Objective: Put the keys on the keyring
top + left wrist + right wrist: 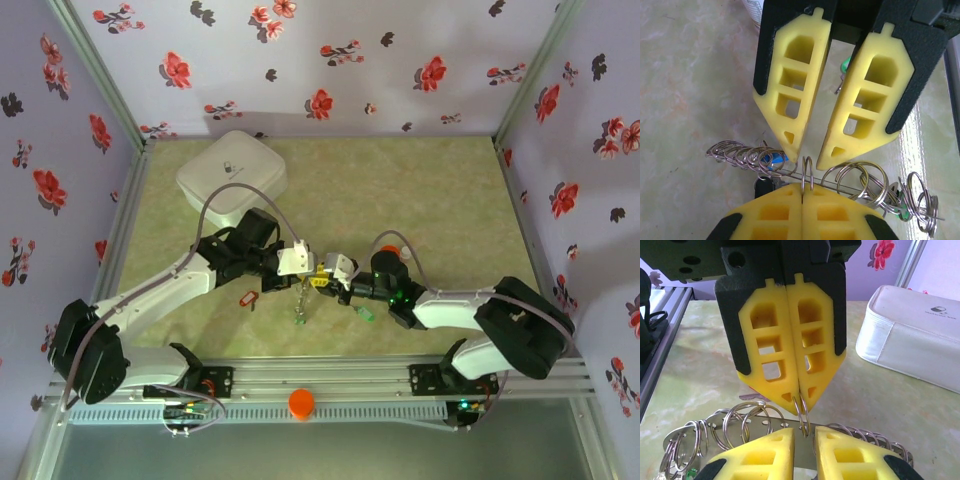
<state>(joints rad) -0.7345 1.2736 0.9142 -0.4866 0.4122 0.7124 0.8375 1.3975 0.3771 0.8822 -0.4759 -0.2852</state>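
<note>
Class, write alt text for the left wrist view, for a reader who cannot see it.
The left gripper, at the bottom, is shut on a small split ring on the keyring; the right gripper points down at it from above, jaws slightly apart. More split rings line the keyring over a pale table.

Top view: keys point(300, 302) too small to count; bottle point(392, 245) half behind right arm point(450, 305). Left wrist: left hand point(802, 189) cut by bottom edge, its shut pads point(785, 210) hide the lower part of the ring point(807, 172); keyring point(790, 173) strip seen edge-on behind rings point(740, 152); blue tag point(771, 160) mostly covered, green tag point(905, 214) blurred. Right wrist: right hand point(804, 434) cut at bottom, box point(920, 335) cut at right edge.
</note>
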